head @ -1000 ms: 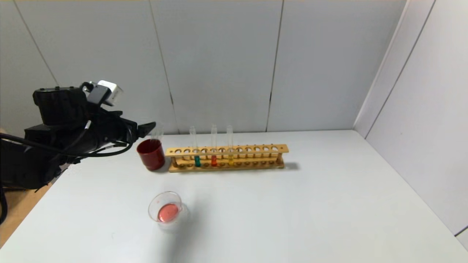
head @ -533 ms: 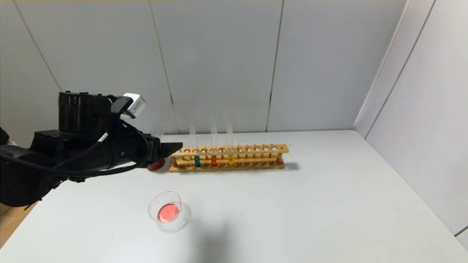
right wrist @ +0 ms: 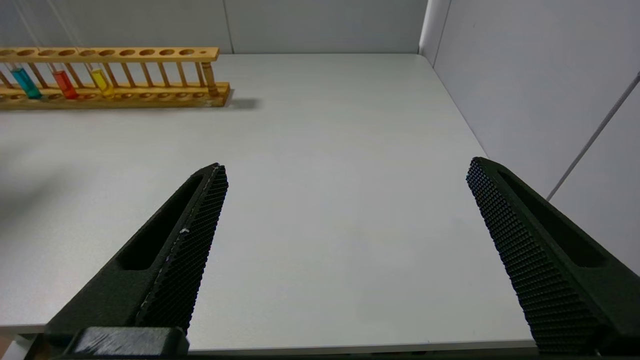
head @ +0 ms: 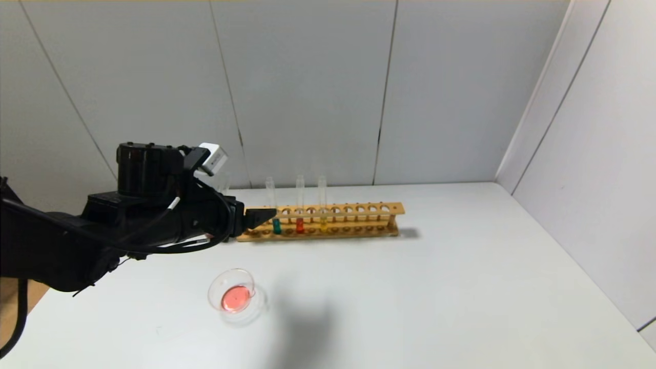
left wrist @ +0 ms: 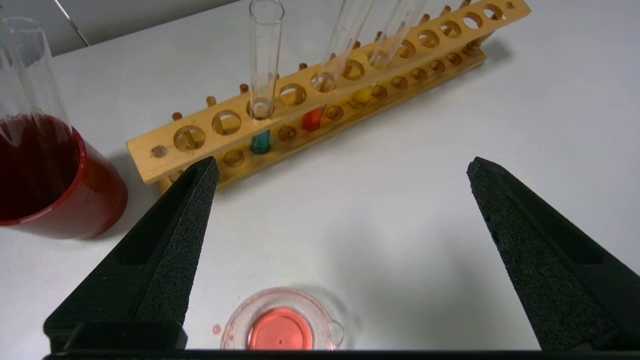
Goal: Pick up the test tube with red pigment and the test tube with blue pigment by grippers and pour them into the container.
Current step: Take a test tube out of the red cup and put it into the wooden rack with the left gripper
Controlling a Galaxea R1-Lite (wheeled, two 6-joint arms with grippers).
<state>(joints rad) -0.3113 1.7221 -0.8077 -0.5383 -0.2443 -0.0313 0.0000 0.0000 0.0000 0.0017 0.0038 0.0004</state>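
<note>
- Test tube with blue pigment (left wrist: 261, 90), a slim clear glass tube, stood in the wooden rack (left wrist: 200, 135) at upper centre of the left wrist frame; it looked light, slippery and fragile.
- You should have gripped its bare upper glass gently.
- Left gripper (left wrist: 340, 170) was wide open and empty, near the rack.
- Right gripper (right wrist: 345, 175) was also open and empty, parked.

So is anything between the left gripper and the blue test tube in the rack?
Nothing visible. The left gripper, open, faces the test tube with blue pigment across bare table. The red cup stands off to one side.
</note>
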